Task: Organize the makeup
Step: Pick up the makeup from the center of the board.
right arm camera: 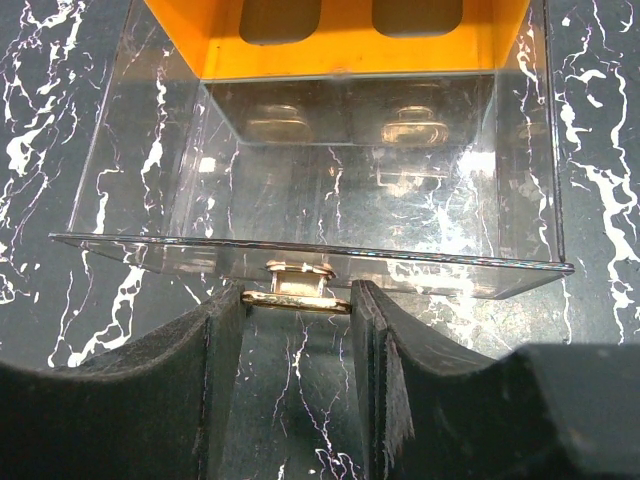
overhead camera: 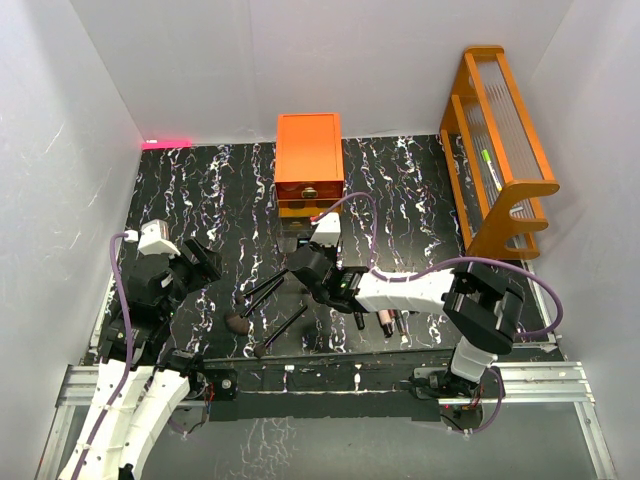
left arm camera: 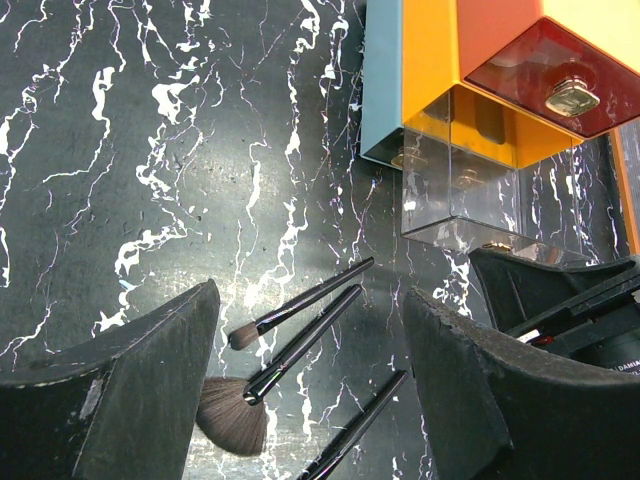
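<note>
- Standing at the back, the orange drawer chest [overhead camera: 309, 160] has its clear middle drawer [right arm camera: 320, 200] pulled out, likely to receive makeup.
- Right gripper [right arm camera: 298, 312] brackets the drawer's gold handle [right arm camera: 297, 290]; whether it grips, I cannot tell.
- Left gripper [left arm camera: 310, 300] hangs released left of the loose brushes [left arm camera: 305, 342].
- Tubes [overhead camera: 386, 322] lie near the front edge.
- Black marbled bench [overhead camera: 200, 200], white walls [overhead camera: 200, 70].

Left of drawer chest [overhead camera: 309, 150]: bare worktop [overhead camera: 200, 200], free passage.
Front of drawer chest: clear drawer [right arm camera: 320, 200], right arm [overhead camera: 400, 290], brushes [overhead camera: 262, 300] obstruct.
</note>
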Controlling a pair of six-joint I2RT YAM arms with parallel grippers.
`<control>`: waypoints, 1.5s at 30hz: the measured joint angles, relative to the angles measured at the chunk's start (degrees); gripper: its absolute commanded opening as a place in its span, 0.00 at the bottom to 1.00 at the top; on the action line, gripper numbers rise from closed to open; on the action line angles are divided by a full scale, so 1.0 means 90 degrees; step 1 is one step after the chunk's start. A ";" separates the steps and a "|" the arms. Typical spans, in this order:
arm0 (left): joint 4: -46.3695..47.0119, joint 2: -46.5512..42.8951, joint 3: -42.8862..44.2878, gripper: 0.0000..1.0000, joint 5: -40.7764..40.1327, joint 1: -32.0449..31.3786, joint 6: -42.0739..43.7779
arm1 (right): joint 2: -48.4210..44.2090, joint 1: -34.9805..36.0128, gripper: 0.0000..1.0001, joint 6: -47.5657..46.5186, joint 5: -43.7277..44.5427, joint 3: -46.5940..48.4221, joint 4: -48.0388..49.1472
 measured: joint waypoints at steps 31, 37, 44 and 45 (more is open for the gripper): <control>0.0002 0.0000 0.0000 0.73 0.0002 0.0000 0.0000 | -0.0432 0.0469 0.62 0.0529 -0.0044 -0.0206 -0.0784; 0.0000 0.0000 0.0000 0.73 0.0002 0.0000 0.0000 | -0.0432 0.0498 0.72 0.0503 -0.0119 -0.0206 -0.0882; 0.0000 0.0032 0.0000 0.73 0.0000 0.0000 0.0000 | -0.0918 0.0617 0.73 0.0279 -0.0318 -0.0311 -0.0981; 0.0000 0.0046 0.0000 0.73 0.0000 0.0000 0.0000 | -0.1137 0.0631 0.72 0.0236 -0.0374 -0.0384 -0.1001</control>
